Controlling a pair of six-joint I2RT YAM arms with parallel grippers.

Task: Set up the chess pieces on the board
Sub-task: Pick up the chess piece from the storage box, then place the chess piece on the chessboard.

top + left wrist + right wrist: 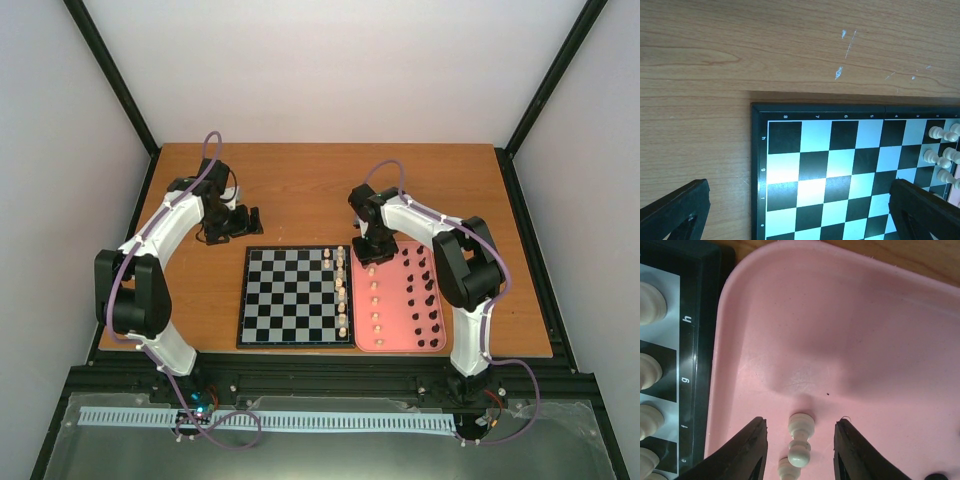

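Table: wood-grain top (300, 190), centre of frame.
Walls: plain white panels (340, 60), upper frame, evenly lit.
Struts: black (110, 70), both upper corners.

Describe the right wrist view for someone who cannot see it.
The right hand hangs open over a pink tray, its two black fingers either side of a cream-white chess piece. At left, the board edge holds more white pieces.

L arm (160, 225) bent, L fingers (675, 212) wide apart; R arm (430, 220) fwd, R fingers (747, 450) parted, tips down
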